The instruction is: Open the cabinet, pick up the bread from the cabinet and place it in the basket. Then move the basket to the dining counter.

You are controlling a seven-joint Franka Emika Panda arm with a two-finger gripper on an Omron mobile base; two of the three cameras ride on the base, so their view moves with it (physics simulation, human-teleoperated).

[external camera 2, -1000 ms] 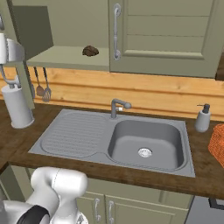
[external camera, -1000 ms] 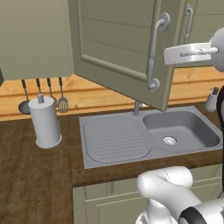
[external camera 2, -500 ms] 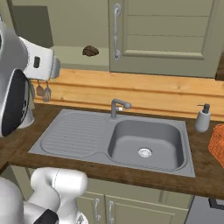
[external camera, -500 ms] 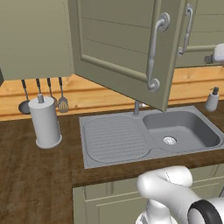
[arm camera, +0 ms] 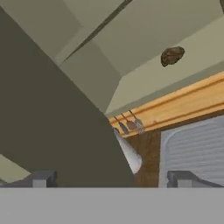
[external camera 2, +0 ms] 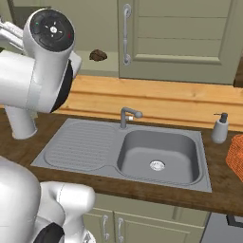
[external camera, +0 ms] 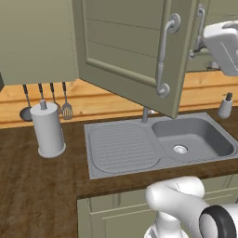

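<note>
The sage-green cabinet's door [external camera: 135, 65] stands swung open, its curved grey handle [external camera: 162, 60] facing me. The small dark brown bread [external camera 2: 98, 55] lies on the cabinet's bottom shelf, and the hand view has the bread [arm camera: 172, 55] at its upper right, well away. My gripper [arm camera: 111, 179] is open with nothing between its fingertips [arm camera: 41, 178]; the open door's dark face fills its left side. A corner of the orange basket [external camera 2: 236, 156] sits on the worktop at the far right. The dining counter is out of view.
A grey steel sink [external camera 2: 159, 152] with a faucet [external camera 2: 128, 114] and drainboard is set in the dark wood worktop. A soap dispenser [external camera 2: 219, 128] stands at its right, a paper towel roll [external camera: 46, 130] at its left, with utensils [external camera: 51, 97] hung behind. A closed door [external camera 2: 180, 33] adjoins the opening.
The arm has swung: in the right base view it has come in large from the left edge, in the left base view its white link now sits at the top right. Door and bread are unmoved.
</note>
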